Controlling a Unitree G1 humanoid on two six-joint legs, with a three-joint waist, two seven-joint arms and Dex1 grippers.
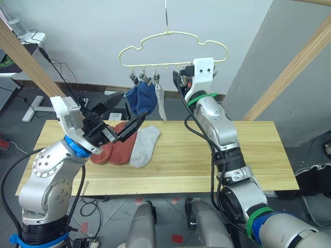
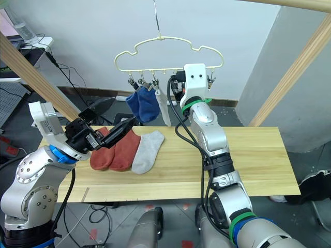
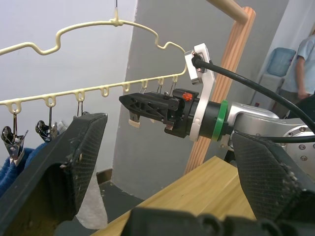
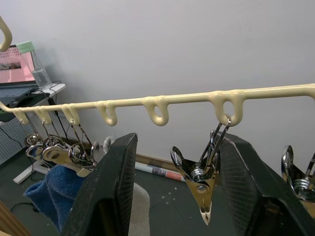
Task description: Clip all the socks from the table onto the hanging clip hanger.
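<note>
Socks are split between two places: two blue knit socks (image 1: 140,99) and one light grey sock (image 1: 161,102) hang from small metal clips on the thin cream-yellow cloud-shaped wire clip hanger (image 1: 173,50), while two rust-red socks (image 1: 116,145) and another light grey sock (image 1: 144,146) lie side by side on the long light wooden plank table (image 1: 232,160).

The right gripper (image 4: 172,184) is raised to the hanger's bottom bar with its two black fingers about half open and closing. One empty metal clip (image 4: 203,183) hangs between them, and I cannot tell whether either finger touches it. It holds nothing.

The left gripper (image 1: 120,120) hovers over the left part of the table, above the rust-red socks, its two black fingers spread wide and empty.

No readable writing or brand shows anywhere.

The hanger hangs by a metal hook (image 1: 166,14) in front of a plain white wall (image 1: 93,31). Thick wooden poles (image 1: 289,72) slant up at both sides. Beyond the table the grey floor (image 1: 20,129) carries loose black cables (image 1: 59,72). In the left wrist view a person in a light blue top (image 3: 302,64) stands near a water dispenser (image 3: 281,61).
</note>
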